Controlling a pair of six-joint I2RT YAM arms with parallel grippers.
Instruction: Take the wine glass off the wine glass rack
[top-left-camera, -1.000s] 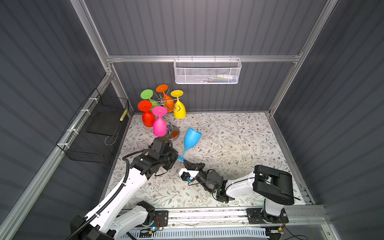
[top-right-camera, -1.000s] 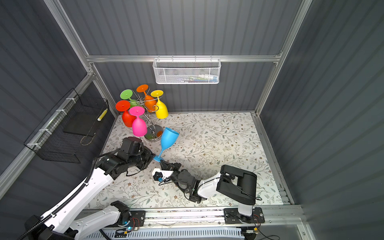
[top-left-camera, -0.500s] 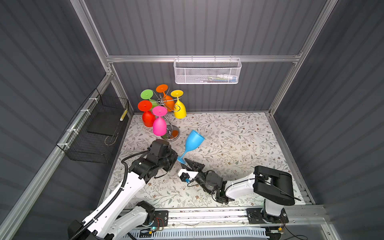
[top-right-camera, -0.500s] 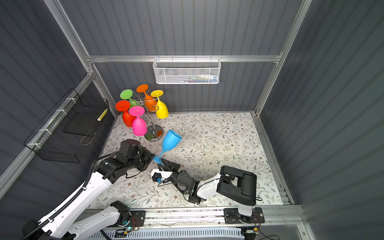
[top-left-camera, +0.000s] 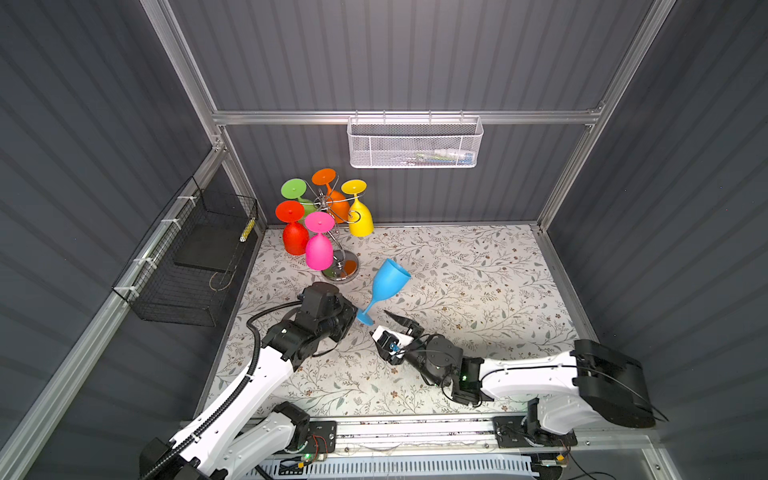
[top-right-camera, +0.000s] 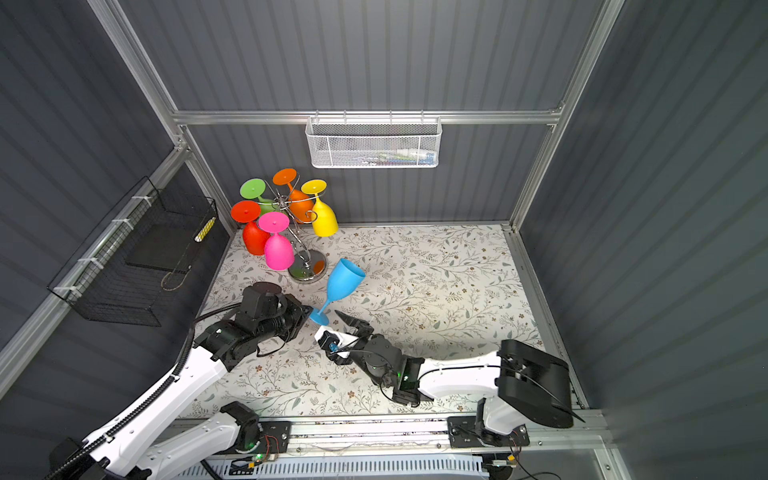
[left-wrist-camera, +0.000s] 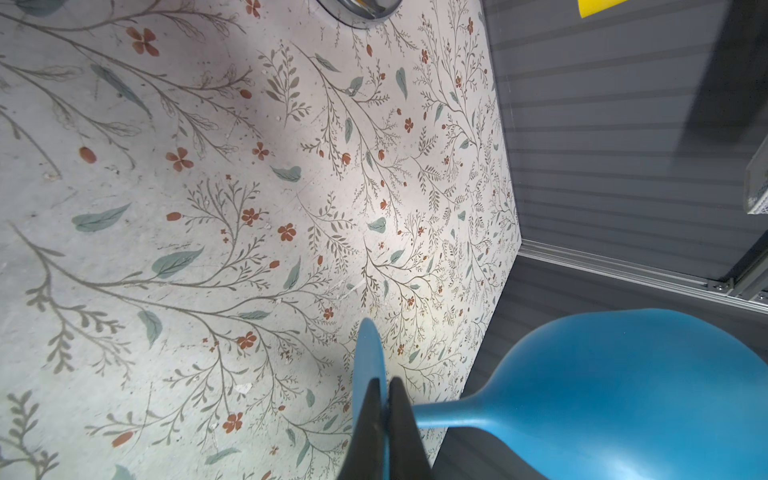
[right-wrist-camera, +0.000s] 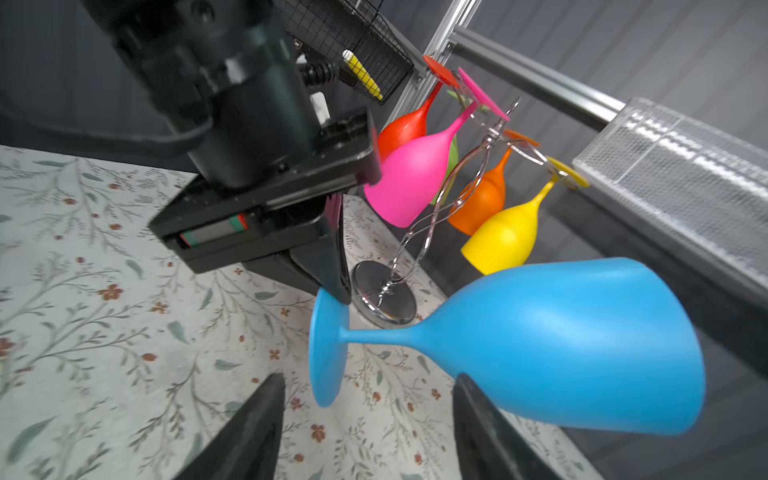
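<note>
Blue wine glass (top-left-camera: 388, 282) pinched by left gripper (left-wrist-camera: 386, 382), right gripper (right-wrist-camera: 368, 380) spread, white basket (top-left-camera: 395, 149) holding perhaps tubes (top-left-camera: 444, 156)

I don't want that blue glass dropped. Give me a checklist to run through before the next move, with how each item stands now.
1. The blue wine glass is free of the wine glass rack: ok.
2. The left gripper is shut on the glass's foot: ok, though it pinches only the edge.
3. The right gripper is open and not touching the glass: ok.
4. Glass upright: not ok, it leans.
5. Foot resting on the table: no, it is held in the air.
</note>
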